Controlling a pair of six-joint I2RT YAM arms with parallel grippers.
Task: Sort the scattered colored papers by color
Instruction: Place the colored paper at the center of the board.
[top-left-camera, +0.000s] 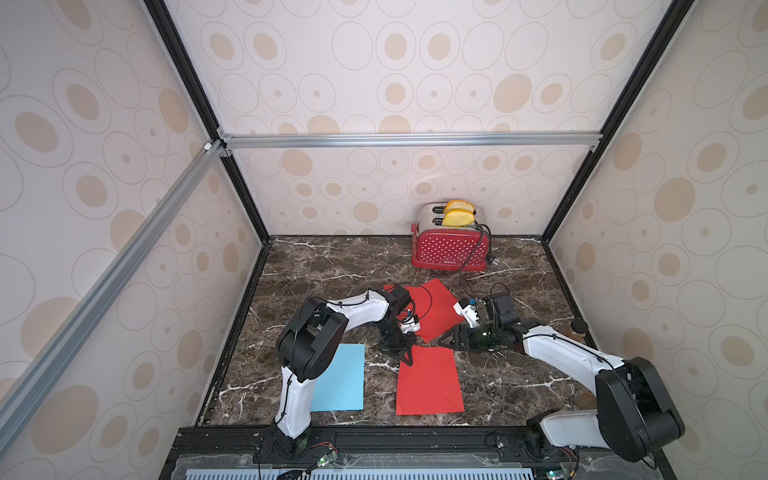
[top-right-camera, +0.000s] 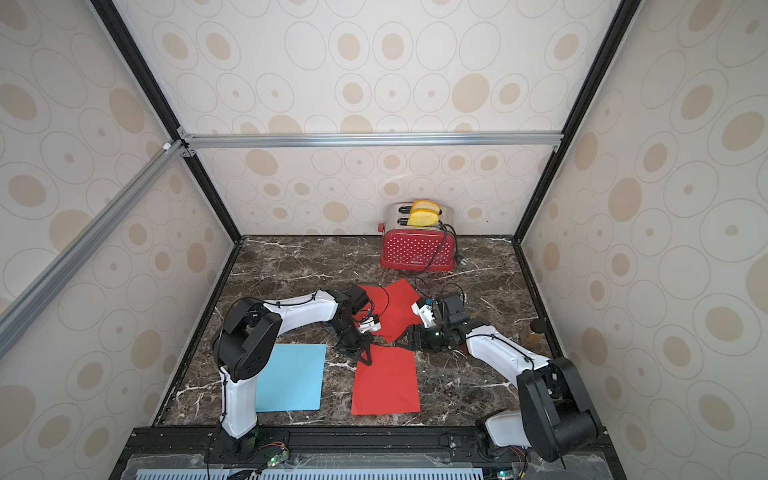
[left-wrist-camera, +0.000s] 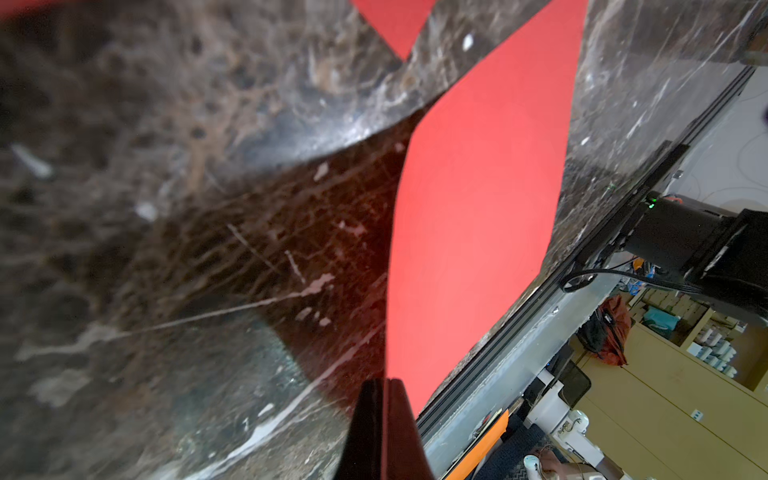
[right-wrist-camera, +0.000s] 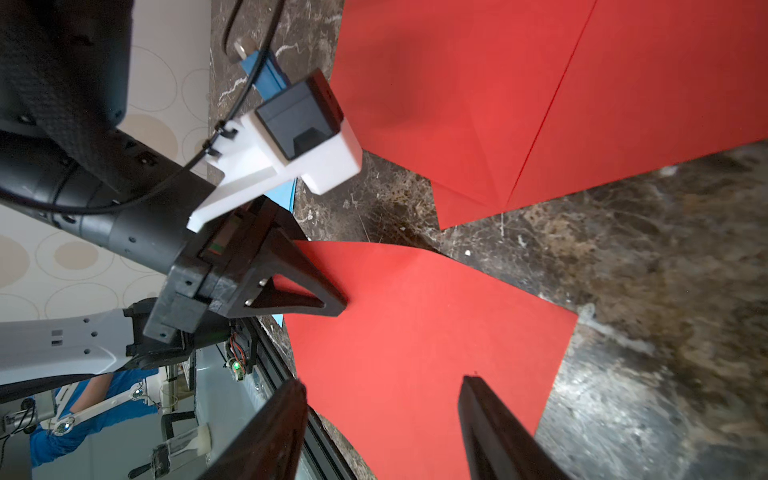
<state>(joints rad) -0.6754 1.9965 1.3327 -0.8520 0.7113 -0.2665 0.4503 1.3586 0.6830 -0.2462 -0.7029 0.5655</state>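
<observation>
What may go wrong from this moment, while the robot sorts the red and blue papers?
1. The left gripper is shut on only a corner of the near red paper, which bends upward there; a pull may crease it or let it slip.
2. The right gripper, fingers apart, is very close to the left one near the same sheet; the two may collide.
3. The far red papers overlap askew; a nudge may scatter them more.

Red paper sheet (top-left-camera: 430, 382) matt and smooth, blue paper sheet (top-left-camera: 340, 378) the same matt finish, table (top-left-camera: 332, 266) of glossy dark marble look, toaster (top-left-camera: 449, 249) glossy red with shiny metal top, frame bar (top-left-camera: 407, 139) of brushed metal, left arm shell (top-left-camera: 357, 309) smooth white plastic.
</observation>
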